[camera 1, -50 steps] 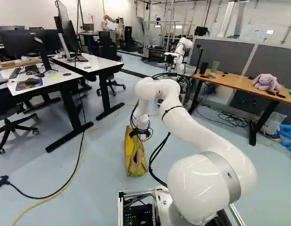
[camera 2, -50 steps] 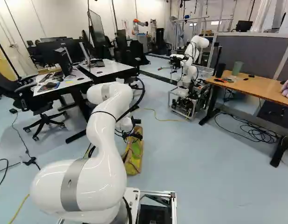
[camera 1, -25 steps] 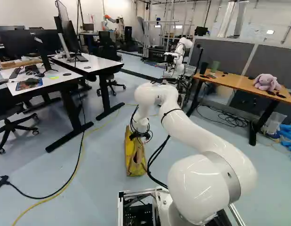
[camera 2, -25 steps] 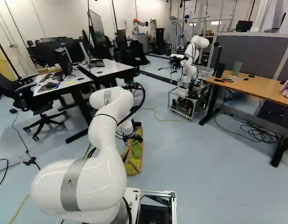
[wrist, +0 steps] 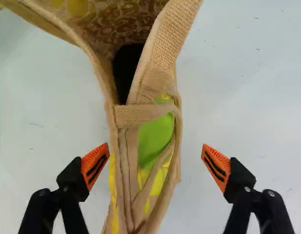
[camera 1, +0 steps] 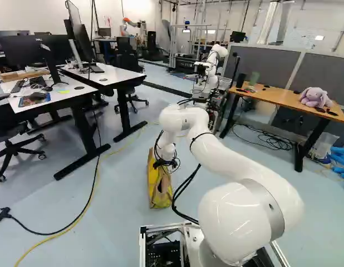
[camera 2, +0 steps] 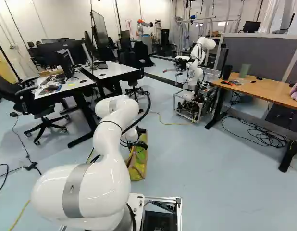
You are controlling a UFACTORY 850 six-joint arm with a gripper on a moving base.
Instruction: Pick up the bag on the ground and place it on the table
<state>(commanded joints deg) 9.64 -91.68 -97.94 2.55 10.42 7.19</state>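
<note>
On the pale blue floor [camera 1: 122, 194], just below the centre of the left base view, rested a yellow-patterned tote bag [camera 2: 137, 171], probably light and floppy, best pinched across the folded rim [wrist: 131, 161] between the gripper's [wrist: 155, 148] widely parted fingers.

The wooden counter [camera 1: 280, 97], at the right of the left base view, holds a plush rabbit [camera 1: 315, 97], a dark cup [camera 2: 227, 72] and a green cup [camera 2: 244, 70]. On the pale blue floor [camera 2: 211, 168] stands the yellow bag [camera 1: 155, 186]; tangled black cables [camera 1: 275, 141] lie beneath the counter.
</note>
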